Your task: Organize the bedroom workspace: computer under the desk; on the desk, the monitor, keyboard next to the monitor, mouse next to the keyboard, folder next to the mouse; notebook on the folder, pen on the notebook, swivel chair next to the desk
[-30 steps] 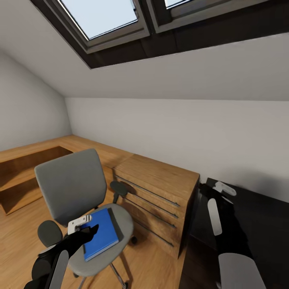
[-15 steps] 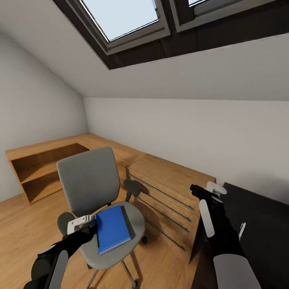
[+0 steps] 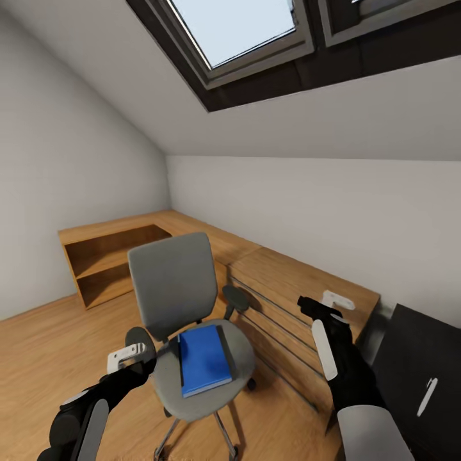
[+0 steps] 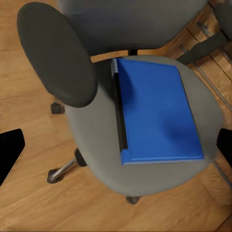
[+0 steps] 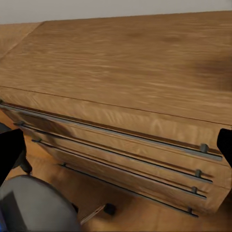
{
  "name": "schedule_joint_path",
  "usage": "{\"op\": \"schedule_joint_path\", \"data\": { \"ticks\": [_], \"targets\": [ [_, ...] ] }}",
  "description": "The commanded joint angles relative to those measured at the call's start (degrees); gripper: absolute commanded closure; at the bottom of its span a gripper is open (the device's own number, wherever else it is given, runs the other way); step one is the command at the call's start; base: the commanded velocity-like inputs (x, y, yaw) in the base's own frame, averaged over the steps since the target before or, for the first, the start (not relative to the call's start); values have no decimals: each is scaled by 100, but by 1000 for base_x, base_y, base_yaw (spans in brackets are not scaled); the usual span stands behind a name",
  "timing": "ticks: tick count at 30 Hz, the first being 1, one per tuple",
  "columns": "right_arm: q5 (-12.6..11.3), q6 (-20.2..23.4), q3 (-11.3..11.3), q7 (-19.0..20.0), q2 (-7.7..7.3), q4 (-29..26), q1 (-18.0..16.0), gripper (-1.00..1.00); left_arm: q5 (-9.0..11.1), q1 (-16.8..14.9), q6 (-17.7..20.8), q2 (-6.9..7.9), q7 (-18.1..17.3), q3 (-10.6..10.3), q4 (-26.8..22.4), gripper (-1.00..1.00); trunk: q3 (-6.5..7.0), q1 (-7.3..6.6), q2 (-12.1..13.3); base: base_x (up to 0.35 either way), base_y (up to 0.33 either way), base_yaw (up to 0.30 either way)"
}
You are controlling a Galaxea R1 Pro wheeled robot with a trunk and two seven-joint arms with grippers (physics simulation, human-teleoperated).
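The swivel chair [image 3: 169, 288] has a grey seat and back and stands on the wood floor in the middle of the head view. The bright-blue folder [image 3: 203, 358] lies flat on its seat, with a dark strip along one long edge [image 4: 119, 106]. My left gripper [image 3: 142, 363] hovers open just left of the seat, above the folder [image 4: 157, 108] and the armrest [image 4: 55, 53]. My right gripper [image 3: 314, 307] is open over the wooden drawer unit [image 5: 125, 72]. At the lower right is the black desk [image 3: 410, 346] with the pale pen [image 3: 427, 396] on it. Computer, monitor, keyboard, mouse and notebook are out of view.
A wooden drawer unit [image 3: 288, 294] with long dark handle rails stands between chair and desk, close behind the chair's right armrest [image 3: 235, 296]. Low light-wood shelving [image 3: 105, 256] runs along the left wall. A sloped ceiling with a skylight [image 3: 237, 25] hangs overhead.
The whole view has swung left, so chair, drawers and desk slide right in the picture. My left gripper, earlier over the folder's far left corner, is now beside the seat. The pen has come into view.
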Motion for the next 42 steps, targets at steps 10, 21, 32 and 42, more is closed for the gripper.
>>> {"op": "schedule_joint_path", "data": {
  "ticks": [10, 21, 32, 42],
  "targets": [
    [-61, 14, 10, -36, 2, -2, -2, -100, 59, -6, 29, -2, 40, 9, -5, -100, -7, 0, -4, 0, 0, 282],
    [-69, -3, 109, -29, -7, 273, 0, -100, 75, -6, 12, 0, 19, 268, -32, -100, -7, 0, -4, 0, 0, 285],
    [-85, -4, 208, -3, -6, 378, -3, -100, 77, -6, 3, 0, 14, 335, -40, -100, -7, 0, -4, 0, 0, 261],
    [-116, -3, 454, 157, 1, 649, -3, -100, 85, -6, -39, 0, 14, 456, -40, -100, -7, 0, -4, 0, 0, 26]
  ]
}}
